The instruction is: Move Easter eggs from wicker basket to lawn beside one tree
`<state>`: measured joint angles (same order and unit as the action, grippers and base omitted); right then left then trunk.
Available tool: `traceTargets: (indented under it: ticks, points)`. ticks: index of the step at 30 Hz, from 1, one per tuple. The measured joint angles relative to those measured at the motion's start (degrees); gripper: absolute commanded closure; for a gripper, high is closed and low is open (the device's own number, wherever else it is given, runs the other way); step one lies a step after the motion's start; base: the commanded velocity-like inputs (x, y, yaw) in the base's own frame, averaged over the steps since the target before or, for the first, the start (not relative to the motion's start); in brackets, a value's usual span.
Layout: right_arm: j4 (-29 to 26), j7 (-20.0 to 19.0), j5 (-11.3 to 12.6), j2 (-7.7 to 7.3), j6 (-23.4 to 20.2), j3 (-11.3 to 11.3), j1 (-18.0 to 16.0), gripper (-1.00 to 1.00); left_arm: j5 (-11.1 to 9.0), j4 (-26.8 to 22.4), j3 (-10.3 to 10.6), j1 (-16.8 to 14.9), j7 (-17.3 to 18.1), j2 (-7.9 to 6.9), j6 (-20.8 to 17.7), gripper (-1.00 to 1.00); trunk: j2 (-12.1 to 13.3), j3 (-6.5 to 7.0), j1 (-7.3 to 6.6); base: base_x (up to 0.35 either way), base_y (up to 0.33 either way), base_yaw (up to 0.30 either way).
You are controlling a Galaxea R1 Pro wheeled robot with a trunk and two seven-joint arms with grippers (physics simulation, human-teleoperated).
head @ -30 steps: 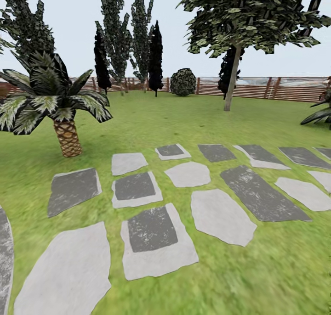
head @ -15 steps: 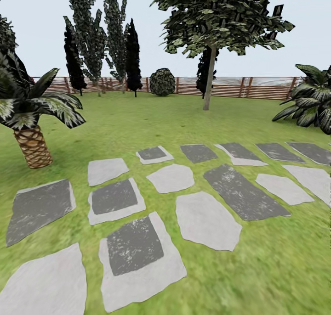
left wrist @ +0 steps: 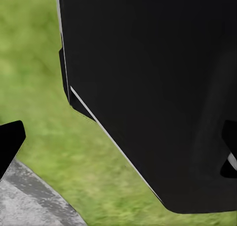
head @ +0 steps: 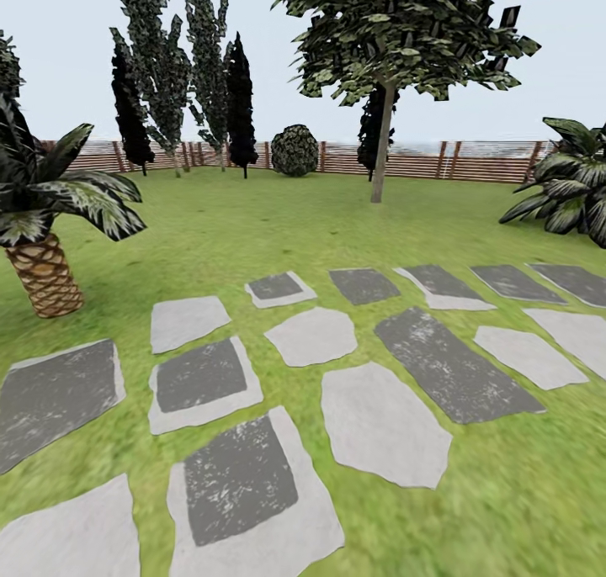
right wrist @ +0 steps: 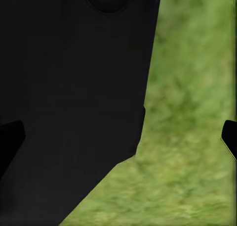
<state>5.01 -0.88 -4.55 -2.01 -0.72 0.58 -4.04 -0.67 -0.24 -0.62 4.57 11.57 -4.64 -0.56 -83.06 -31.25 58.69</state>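
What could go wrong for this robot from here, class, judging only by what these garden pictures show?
1. It may head to the short palm instead of the tree, which stands far across the lawn.
2. The paving stones lie between it and the tree; uneven edges might jolt the wheeled base.
3. The spiky plant at the right could snag an arm on a wide turn.

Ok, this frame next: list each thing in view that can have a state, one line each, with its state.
tree: standing, trunk leaning slightly, on the lawn before the fence.
lawn: no eggs or basket seen on it.
palm: upright at the head view's left edge.
stepping stones: lying flat in the grass.
left gripper: fingertips apart, nothing between them.
right gripper: fingertips apart, nothing between them.
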Motion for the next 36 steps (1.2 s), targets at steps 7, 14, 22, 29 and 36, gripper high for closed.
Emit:
traceTargets:
  ticks: [7,14,22,29,36]
  points:
    - [0.0,0.0,0.0,0.00,0.0,0.0,0.0,-1.00,0.0,0.0,0.0,0.0,0.0,0.00,0.0,-1.00,0.0,0.00,0.00,0.337,0.000,0.000]
    - [0.0,0.0,0.0,0.00,0.0,0.0,0.0,-1.00,0.0,0.0,0.0,0.0,0.0,0.00,0.0,-1.00,0.0,0.00,0.00,0.337,0.000,0.000]
    - [0.0,0.0,0.0,0.00,0.0,0.0,0.0,-1.00,0.0,0.0,0.0,0.0,0.0,0.00,0.0,-1.00,0.0,0.00,0.00,0.337,0.000,0.000]
    - [0.0,0.0,0.0,0.00,0.0,0.0,0.0,-1.00,0.0,0.0,0.0,0.0,0.0,0.00,0.0,-1.00,0.0,0.00,0.00,0.337,0.000,0.000]
    - [0.0,0.0,0.0,0.00,0.0,0.0,0.0,-1.00,0.0,0.0,0.0,0.0,-0.1,0.00,0.0,-1.00,0.0,0.00,0.00,0.337,0.000,0.000]
